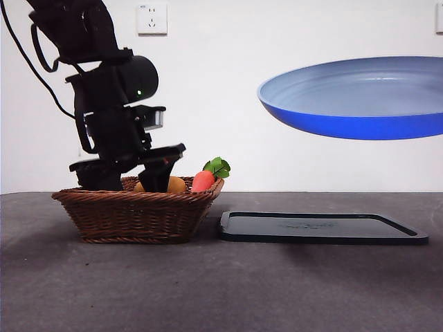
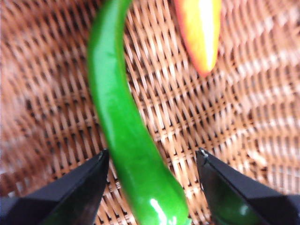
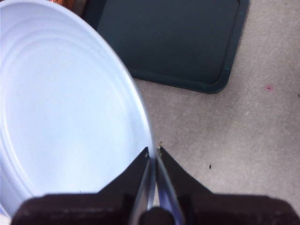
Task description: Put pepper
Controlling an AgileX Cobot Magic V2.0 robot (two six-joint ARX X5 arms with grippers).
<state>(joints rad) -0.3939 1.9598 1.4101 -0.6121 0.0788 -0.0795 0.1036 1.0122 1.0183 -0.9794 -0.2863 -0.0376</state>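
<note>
Left claw (image 2: 152, 173): lowered into the wicker basket (image 1: 131, 214), jaws spread apart, one on each side of the pepper (image 2: 126, 136), neither seen touching it.

Pepper: glossy green, long and curved, lying on the woven floor of the basket, between the spread jaws; hidden behind the basket wall in the front view.

Carrot (image 1: 203, 180): orange-red with green leaves, leaning on the basket's rim on the side nearest the tray; tip seen in the left wrist view just beside the pepper, apart from it.

Potato (image 1: 176, 185): tan, rounded, in the basket beside the carrot, partly behind the left claw.

Right claw (image 3: 153, 157): jaws pinched tight on the rim of the blue plate (image 1: 353, 97).

Blue plate: held in the air, tilted slightly, above the tray, well clear of the table (image 1: 221, 283); pale inside, deep blue underneath.

Tray (image 1: 322, 227): dark, flat, rectangular, resting on the table just beside the basket.

Table: grey, matte.
</note>
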